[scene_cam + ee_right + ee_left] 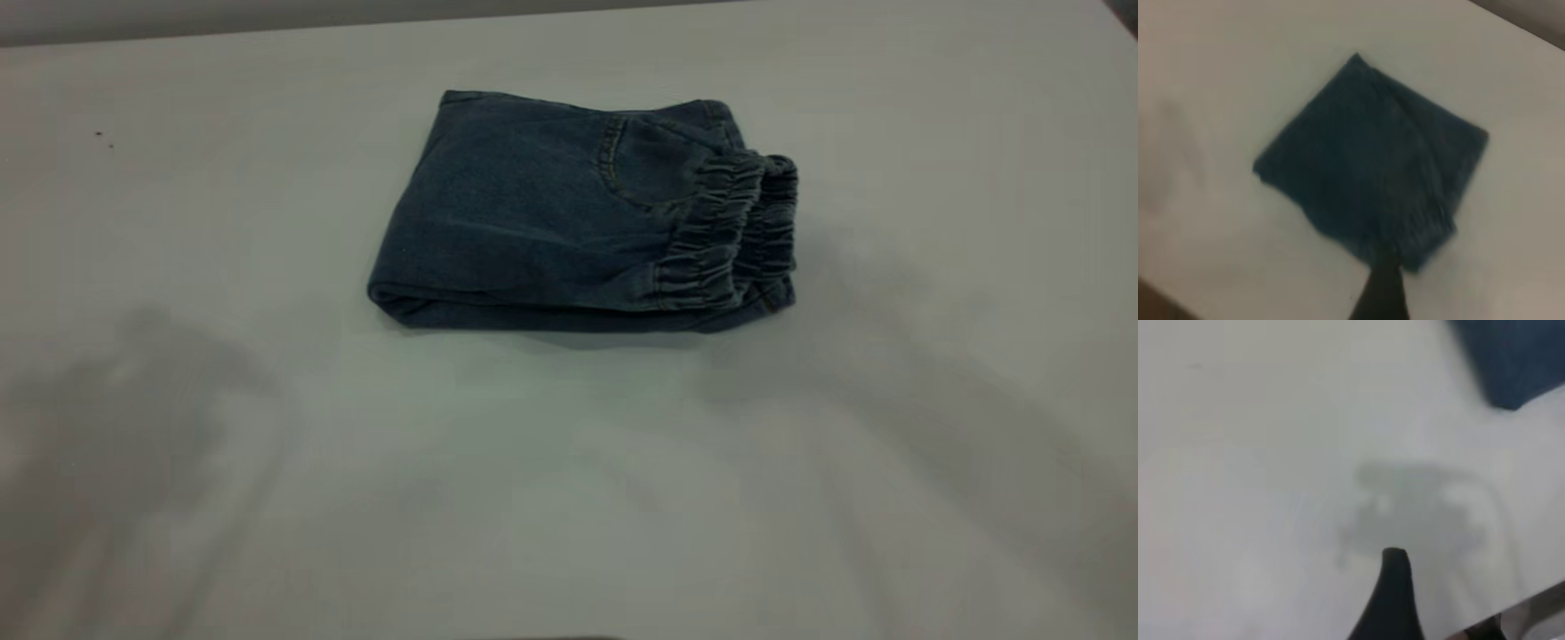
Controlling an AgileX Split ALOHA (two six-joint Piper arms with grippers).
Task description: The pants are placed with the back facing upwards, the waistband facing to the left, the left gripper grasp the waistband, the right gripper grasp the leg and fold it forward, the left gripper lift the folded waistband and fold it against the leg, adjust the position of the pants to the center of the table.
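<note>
The pants (569, 213) lie folded into a compact blue denim bundle near the middle of the table (569, 498). The ruched waistband (738, 231) is doubled at the bundle's right end, with a pocket seam (640, 173) beside it. The leg is folded into the bundle and cannot be told apart. Neither arm appears in the exterior view. In the left wrist view, my left gripper (1439, 591) hangs open over bare table, well away from a corner of the pants (1511, 360). In the right wrist view, my right gripper (1438, 298) is open high above the table, well away from the pants (1371, 167), holding nothing.
Soft arm shadows fall on the table at the front left (133, 427) and front right (933, 400). The table's far edge (267, 31) runs along the top of the exterior view. An edge of the table (1531, 600) shows close to the left gripper.
</note>
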